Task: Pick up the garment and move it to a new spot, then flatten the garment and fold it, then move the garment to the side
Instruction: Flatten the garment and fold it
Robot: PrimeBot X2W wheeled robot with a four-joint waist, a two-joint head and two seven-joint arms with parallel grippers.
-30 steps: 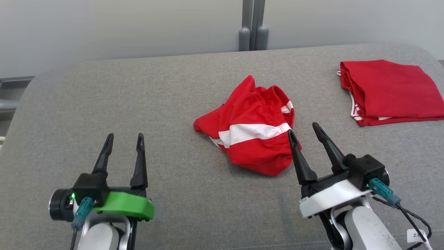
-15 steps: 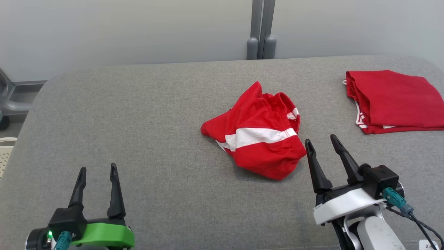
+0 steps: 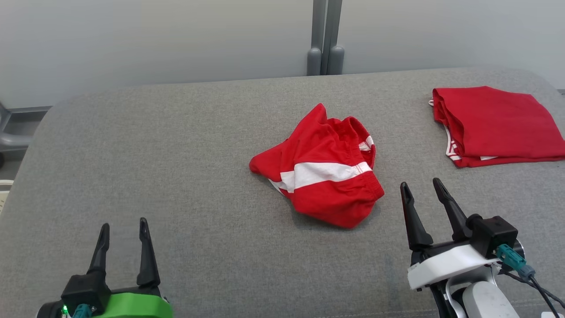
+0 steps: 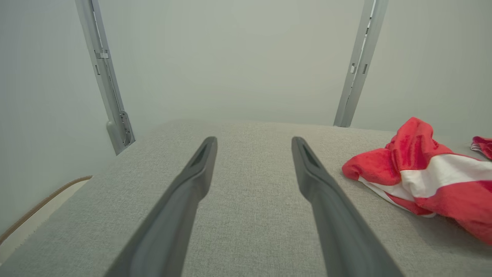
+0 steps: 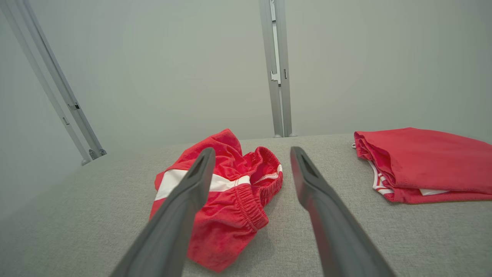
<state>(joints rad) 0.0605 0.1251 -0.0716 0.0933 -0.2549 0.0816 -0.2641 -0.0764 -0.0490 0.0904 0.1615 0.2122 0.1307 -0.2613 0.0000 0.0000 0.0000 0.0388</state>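
— Grey fabric covers the worktop (image 3: 176, 154); a plain grey wall and 2 metal posts (image 3: 323, 44) stand behind its far edge. Confirm the garment position.

— The garment (image 3: 320, 168) is red with 1 white stripe (image 3: 326, 170). It lies crumpled in a heap at the middle of the worktop, slightly toward the right edge. A folded red item (image 3: 499, 126) lies at the far right corner, well apart from the heap.

— State the relation that governs the approach.

— The heap lies ahead and to the left of the right gripper (image 3: 420, 182), and ahead and well to the right of the left gripper (image 3: 123, 222). Its long axis runs roughly left to right along the stripe, with the right end dipping toward the near edge. The right gripper is nearer: its tips are near the heap's near right corner, with bare worktop between. The left gripper sits by the near left corner.

— Finger state?

— On both grippers the 2 fingers (image 3: 410, 216) stand apart with nothing between them and no cloth touched. In the right wrist view 1 finger crosses the garment by line of sight only; the head view shows the gap.

— Assessment?

— Pick-up not yet begun. The left arm probably needs a reach forward and right to the heap's left end. Loose cloth may yield 1 layer only.
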